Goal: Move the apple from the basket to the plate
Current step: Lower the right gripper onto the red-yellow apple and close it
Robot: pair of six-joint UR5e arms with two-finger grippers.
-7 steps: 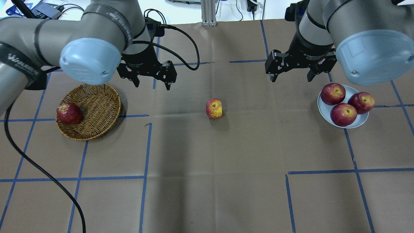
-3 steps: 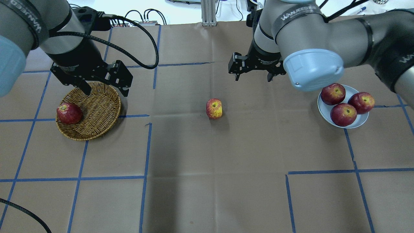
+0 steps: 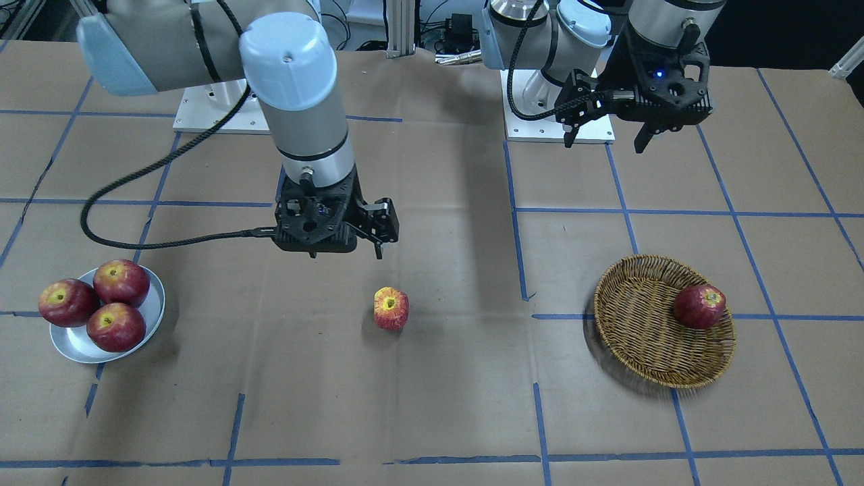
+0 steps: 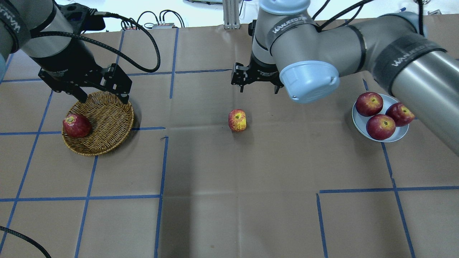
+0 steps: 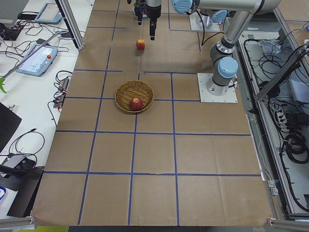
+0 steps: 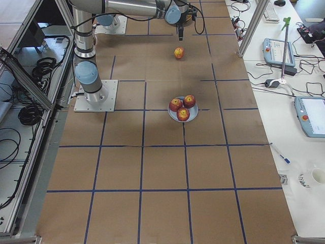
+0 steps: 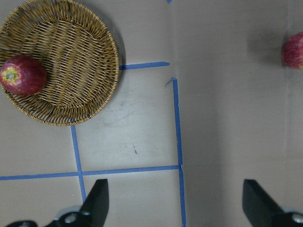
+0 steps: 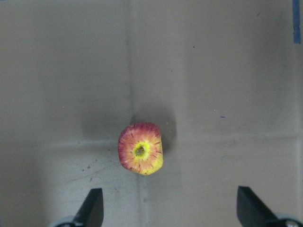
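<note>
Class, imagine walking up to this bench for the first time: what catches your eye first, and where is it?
A streaky red-and-yellow apple lies alone at the table's middle, the open right gripper hovering near it. On the robot's right a silver plate carries three dark-red apples; on its left a wicker basket holds one deep-red apple.

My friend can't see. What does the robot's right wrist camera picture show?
A pinkish-red apple with a yellow patch around its stem hollow sits alone on the brown-papered table, seen from straight above. The right gripper is open: its two dark fingers poke in at the bottom edge, well apart from the apple.
</note>
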